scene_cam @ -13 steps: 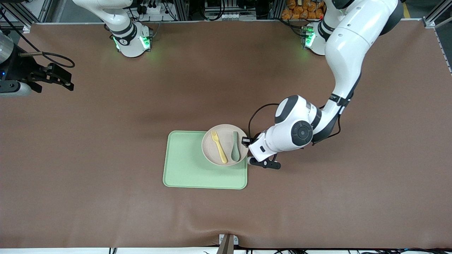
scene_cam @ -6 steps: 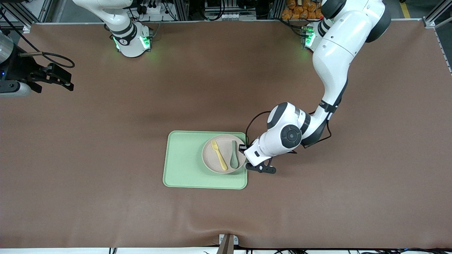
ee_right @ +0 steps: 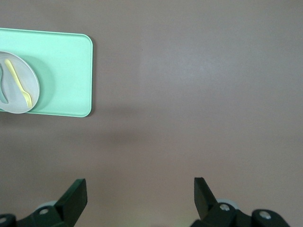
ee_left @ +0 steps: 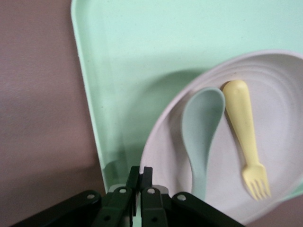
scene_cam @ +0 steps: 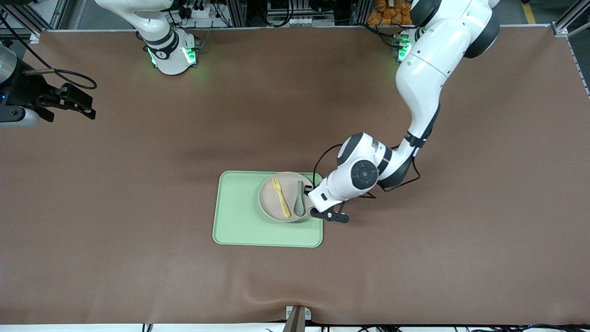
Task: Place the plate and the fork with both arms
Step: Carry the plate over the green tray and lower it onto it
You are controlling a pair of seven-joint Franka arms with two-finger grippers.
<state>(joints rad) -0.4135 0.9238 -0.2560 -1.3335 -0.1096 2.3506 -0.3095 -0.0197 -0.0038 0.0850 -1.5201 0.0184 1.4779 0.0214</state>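
Note:
The pale beige plate [scene_cam: 269, 203] is over the green tray [scene_cam: 239, 221], at the tray's end toward the left arm. The yellow fork [scene_cam: 281, 197] lies in the plate beside a grey-green spoon [scene_cam: 298, 199]. My left gripper [scene_cam: 309, 193] is shut on the plate's rim. In the left wrist view its fingers [ee_left: 141, 171] pinch that rim, with the plate [ee_left: 284, 118], fork [ee_left: 244, 127] and spoon [ee_left: 201, 127] ahead, and a shadow falls on the tray [ee_left: 142, 42]. My right gripper [scene_cam: 90, 107] waits open over the table's right-arm end; its view shows the open gripper [ee_right: 140, 189] with nothing between the fingers.
Brown mat [scene_cam: 415, 258] covers the table. The right wrist view shows the tray [ee_right: 61, 71] with the plate [ee_right: 14, 94] on it, some way off. A small metal bracket [scene_cam: 297, 318] sits at the table edge nearest the front camera.
The left arm has carried the plate, with fork and spoon in it, toward the right arm's end, so it now lies fully over the tray. The right arm has not moved.

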